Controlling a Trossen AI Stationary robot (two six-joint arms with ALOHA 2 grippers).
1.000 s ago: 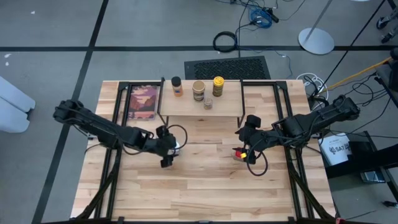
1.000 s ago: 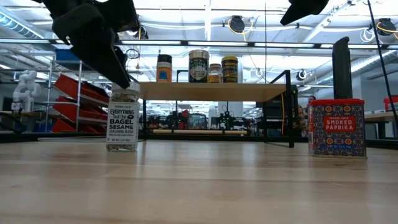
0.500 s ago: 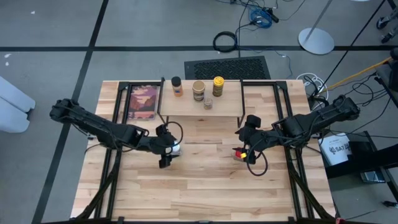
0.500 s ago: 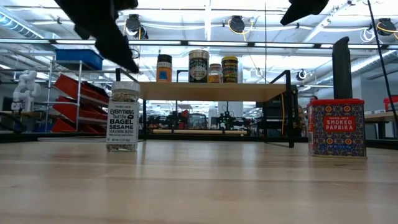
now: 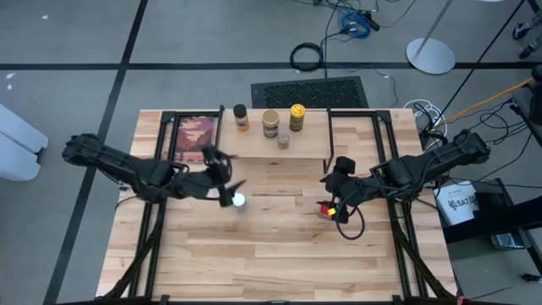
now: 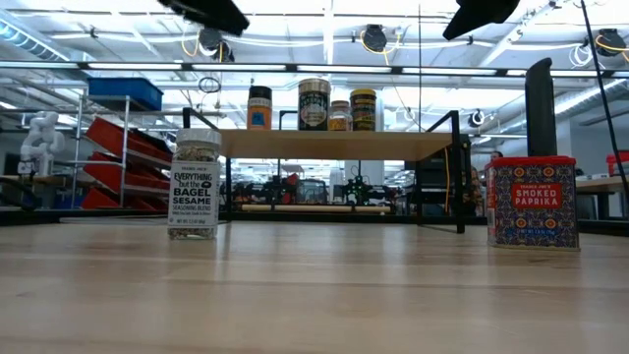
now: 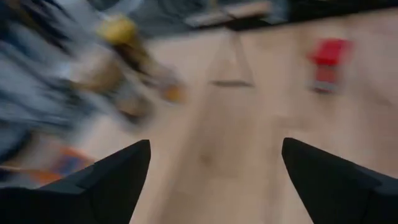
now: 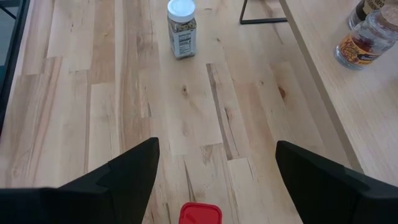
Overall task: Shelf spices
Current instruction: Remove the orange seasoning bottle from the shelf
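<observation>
A white-lidded jar [image 5: 238,201] of bagel seasoning [image 6: 194,185] stands upright on the table. My left gripper [image 5: 225,174] hangs open above it and a little to its far left, touching nothing. A red box [image 5: 324,208] of paprika [image 6: 532,202] stands on the table. My right gripper [image 8: 214,180] hangs open well above the box [image 8: 200,213]. The shelf [image 5: 271,142] holds a dark-lidded orange jar [image 5: 241,118], a tan jar [image 5: 270,124], a yellow-lidded jar [image 5: 297,117] and a small grey-lidded one [image 5: 283,141].
A reddish picture in a black frame [image 5: 195,140] lies flat left of the shelf. The shelf's thin black legs [image 6: 457,172] stand on the table. Bare tabletop [image 5: 271,254] stretches along the near side.
My left gripper has risen from around the white-lidded jar and gone a little toward the far edge. It rolled and tipped closer to level as it rose. Its fingers stayed open. The jar stands where it was.
</observation>
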